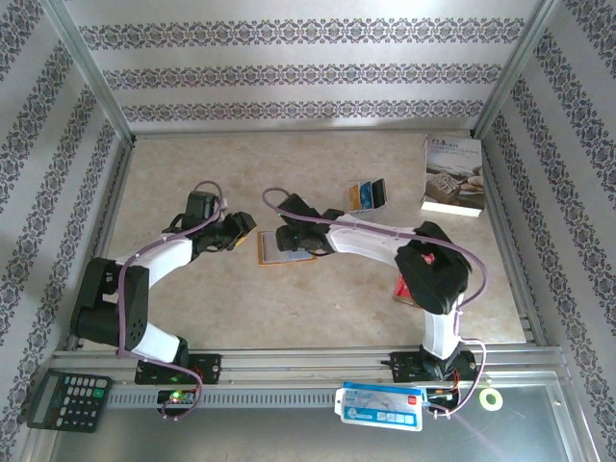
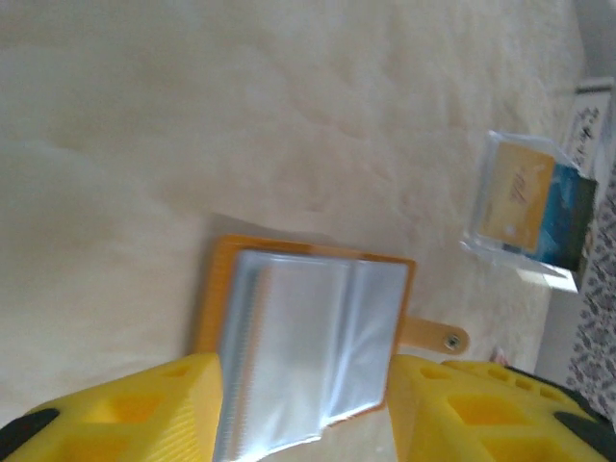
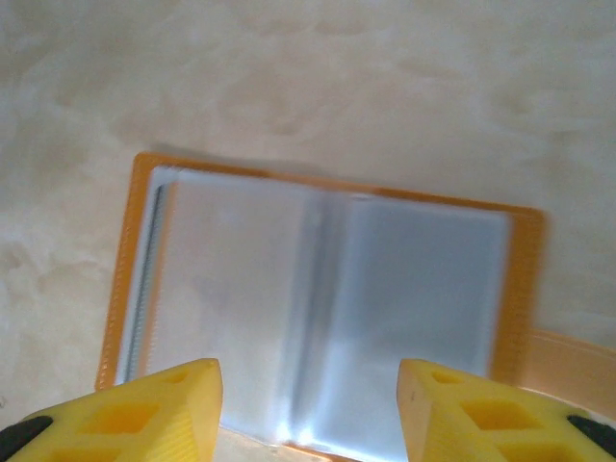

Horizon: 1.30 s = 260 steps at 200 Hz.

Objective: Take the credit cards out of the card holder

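The card holder [image 1: 287, 254] lies open on the table between the two grippers. In the left wrist view the card holder [image 2: 308, 337] shows an orange rim, clear sleeves and a snap tab [image 2: 435, 337]. My left gripper [image 2: 303, 385] is open, its yellow fingers either side of the sleeves. In the right wrist view the card holder [image 3: 327, 308] lies flat with grey-blue sleeves, and my right gripper [image 3: 308, 371] is open just over its near edge. Credit cards [image 1: 369, 195] rest in a clear box on the table beyond it, and the same credit cards [image 2: 531, 204] appear in the left wrist view. From above, the left gripper [image 1: 243, 231] and right gripper [image 1: 289, 234] face each other.
A white box [image 1: 452, 176] lies at the back right. A calculator [image 1: 67, 399], a blue-white packet [image 1: 380, 404] and a tape roll [image 1: 491, 397] sit on the front rail. Patterned walls enclose the table on three sides.
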Available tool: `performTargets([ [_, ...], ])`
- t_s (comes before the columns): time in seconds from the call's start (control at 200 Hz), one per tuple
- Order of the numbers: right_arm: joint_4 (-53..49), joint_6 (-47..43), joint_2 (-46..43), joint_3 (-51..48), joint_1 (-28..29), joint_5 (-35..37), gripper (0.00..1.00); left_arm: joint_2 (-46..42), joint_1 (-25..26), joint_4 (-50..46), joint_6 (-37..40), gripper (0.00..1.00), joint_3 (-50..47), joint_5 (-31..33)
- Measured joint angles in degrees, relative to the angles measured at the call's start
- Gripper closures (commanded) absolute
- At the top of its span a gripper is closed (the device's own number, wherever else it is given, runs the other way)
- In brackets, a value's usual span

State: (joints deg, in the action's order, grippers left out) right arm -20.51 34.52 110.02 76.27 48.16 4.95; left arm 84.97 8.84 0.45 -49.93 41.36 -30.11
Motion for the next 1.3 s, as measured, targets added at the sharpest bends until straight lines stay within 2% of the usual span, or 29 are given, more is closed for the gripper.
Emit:
performTargets([
  [0.2, -4.0, -1.4, 6.7, 6.0, 2.1, -0.8, 0.58, -0.9, -0.7, 0.0, -0.7, 0.50, -3.1, 0.3],
  [0.365, -6.5, -1.9, 9.2, 8.4, 2.1, -0.8, 0.65, -0.9, -0.7, 0.1, -1.4, 0.55, -3.4, 0.1],
  [0.45, -7.5, -1.9, 10.1, 9.0, 2.1, -0.8, 0.70, -0.9, -0.7, 0.4, -1.6, 0.60, -3.4, -0.7],
  [0.669, -7.9, -1.6, 10.3, 9.2, 1.9, -0.3, 0.89, 0.0, -0.7, 0.9, -1.7, 0.73, -3.4, -3.6],
  [0.834, -6.1, -1.4, 9.9, 7.6, 1.1, -1.3, 0.91, 0.7, -0.5, 1.1, -1.8, 0.76, -3.3, -5.4],
  [1.299, 0.3, 0.8, 7.9, 2.8, -1.2, -7.9, 0.91, 4.5, 4.7, 1.5, -1.7, 0.76, -1.2, -7.2],
])
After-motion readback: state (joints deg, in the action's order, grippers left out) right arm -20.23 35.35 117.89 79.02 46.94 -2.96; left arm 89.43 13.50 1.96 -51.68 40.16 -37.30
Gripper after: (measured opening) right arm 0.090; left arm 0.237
